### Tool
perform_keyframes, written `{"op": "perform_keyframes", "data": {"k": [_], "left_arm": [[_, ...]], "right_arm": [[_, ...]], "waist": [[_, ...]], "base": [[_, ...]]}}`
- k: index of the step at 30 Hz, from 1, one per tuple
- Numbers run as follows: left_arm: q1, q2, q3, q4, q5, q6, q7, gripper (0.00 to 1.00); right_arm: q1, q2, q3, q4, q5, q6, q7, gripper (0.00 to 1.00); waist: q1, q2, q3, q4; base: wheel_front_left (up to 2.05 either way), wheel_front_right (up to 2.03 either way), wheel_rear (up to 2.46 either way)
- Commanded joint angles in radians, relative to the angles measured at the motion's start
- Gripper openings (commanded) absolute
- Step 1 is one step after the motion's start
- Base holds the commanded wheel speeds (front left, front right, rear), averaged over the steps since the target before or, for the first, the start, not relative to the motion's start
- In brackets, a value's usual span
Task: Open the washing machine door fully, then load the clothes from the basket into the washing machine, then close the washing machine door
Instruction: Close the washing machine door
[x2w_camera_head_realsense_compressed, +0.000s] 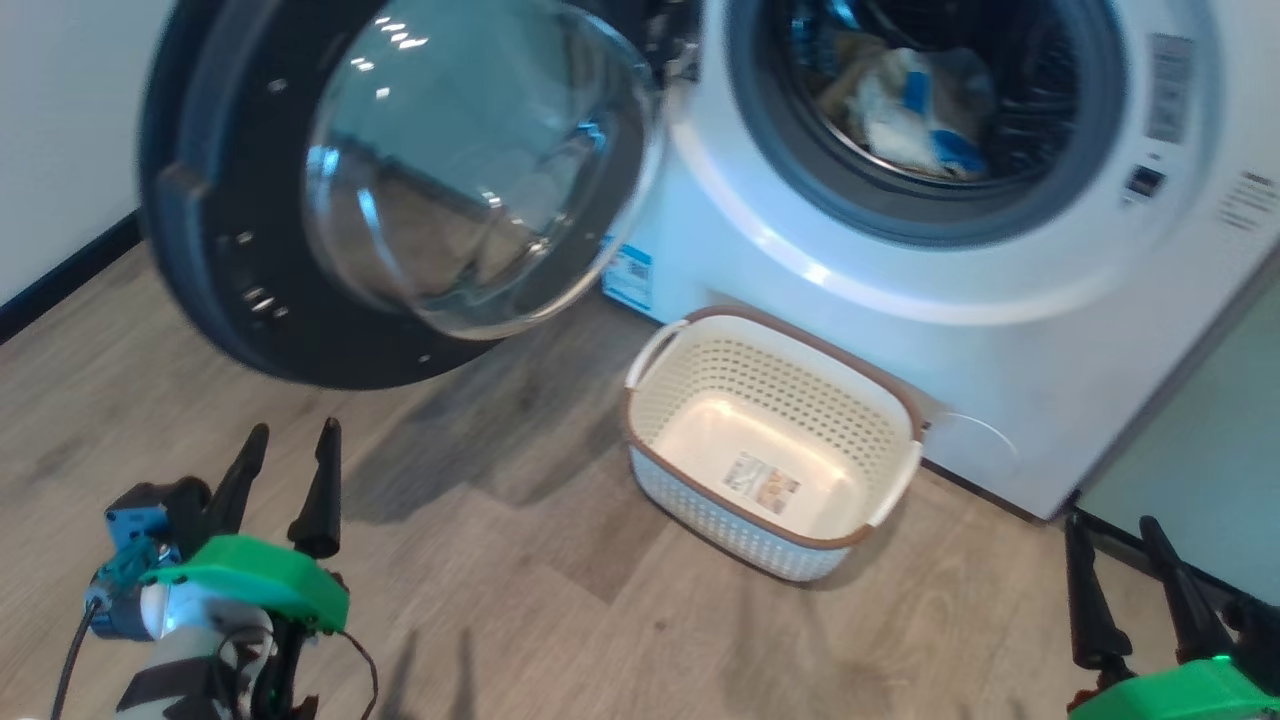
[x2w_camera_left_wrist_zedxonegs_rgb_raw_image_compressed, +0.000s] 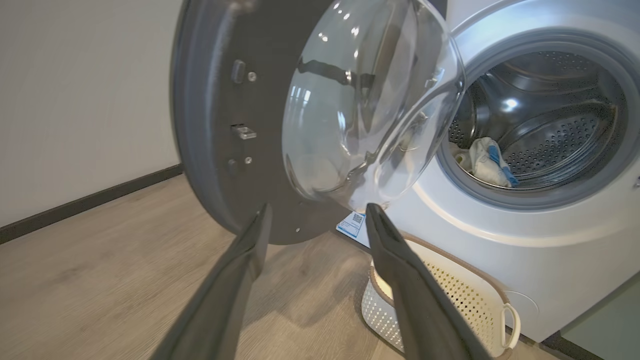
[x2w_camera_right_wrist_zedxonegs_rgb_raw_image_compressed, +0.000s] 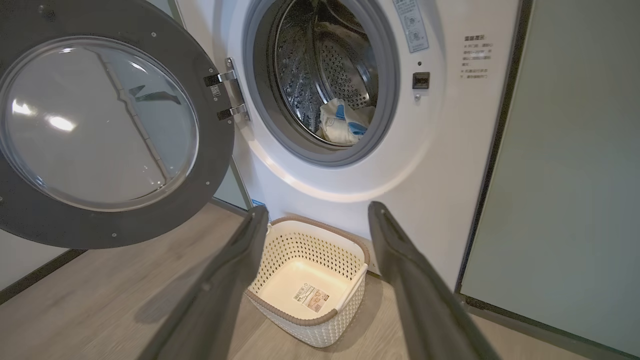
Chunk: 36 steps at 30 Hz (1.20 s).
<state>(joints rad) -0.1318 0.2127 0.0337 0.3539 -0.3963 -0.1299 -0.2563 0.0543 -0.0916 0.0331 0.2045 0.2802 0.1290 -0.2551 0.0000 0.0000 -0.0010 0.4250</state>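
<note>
From the head camera I see the washing machine door (x2w_camera_head_realsense_compressed: 230, 230) swung wide open at upper left, a broad glossy black ring around a bulging bowl of clear glass. To its right the white, smooth-fronted washing machine (x2w_camera_head_realsense_compressed: 800, 290) shows its grey rubber seal (x2w_camera_head_realsense_compressed: 900, 215) and dark perforated drum (x2w_camera_head_realsense_compressed: 1040, 80). The clothes (x2w_camera_head_realsense_compressed: 910, 105) lie crumpled inside the drum, soft and pale with blue patches. The basket (x2w_camera_head_realsense_compressed: 700, 390) stands on the wood-grain floor (x2w_camera_head_realsense_compressed: 500, 560) just in front of the machine. It is cream plastic with pierced walls and a brown rim, and holds nothing but a label (x2w_camera_head_realsense_compressed: 762, 483) on its bottom. My left gripper (x2w_camera_head_realsense_compressed: 293, 428) hangs at lower left with its tapered dark fingers spread and nothing between them. My right gripper (x2w_camera_head_realsense_compressed: 1111, 522), at lower right, is likewise spread and empty.

On the left wrist camera the two fingers frame the door's lower edge, apart from it. The steel drum gleams beyond the glass, with the clothes low in it.

On the right wrist camera the fingers stand wide on either side of the bare basket. The metal hinges (x2w_camera_right_wrist_zedxonegs_rgb_raw_image_compressed: 227, 95) join door to machine, the clothes sit at the drum's lip, and a flat pale teal cabinet panel (x2w_camera_right_wrist_zedxonegs_rgb_raw_image_compressed: 575, 175) stands to the right.
</note>
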Motion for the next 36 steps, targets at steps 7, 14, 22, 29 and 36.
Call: {"op": "perform_keyframes", "data": {"k": [7,14,22,29,36], "left_arm": [[-0.058,0.022,0.055,-0.026,-0.009,-0.001,-0.006,1.00],[-0.038,-0.004,0.105,-0.046,-0.014,-0.001,-0.006,0.71],[-0.049,-0.023,0.133,-0.023,-0.123,-0.001,-0.006,0.00],[-0.132,0.025,0.168,0.114,-0.417,-0.001,-0.006,0.00],[-0.255,0.133,0.256,0.263,-0.773,-0.001,0.053,0.00]], "right_arm": [[-0.050,-0.022,0.024,-0.031,-0.006,0.002,-0.007,1.00],[-0.070,-0.029,0.042,-0.023,-0.002,0.002,-0.007,1.00],[-0.068,-0.035,0.049,-0.018,0.002,0.002,-0.007,1.00],[-0.054,-0.038,0.048,-0.021,0.001,0.002,-0.007,1.00],[-0.053,-0.051,0.059,-0.019,0.000,0.002,-0.007,1.00]], "waist": [[0.0000,0.0000,0.011,0.073],[0.0000,0.0000,0.025,0.082],[0.0000,0.0000,0.026,0.084],[0.0000,0.0000,0.032,0.060],[0.0000,0.0000,0.056,0.007]], "base": [[0.00,0.00,0.00],[0.00,0.00,0.00],[0.00,0.00,0.00],[0.00,0.00,0.00],[0.00,0.00,0.00]]}}
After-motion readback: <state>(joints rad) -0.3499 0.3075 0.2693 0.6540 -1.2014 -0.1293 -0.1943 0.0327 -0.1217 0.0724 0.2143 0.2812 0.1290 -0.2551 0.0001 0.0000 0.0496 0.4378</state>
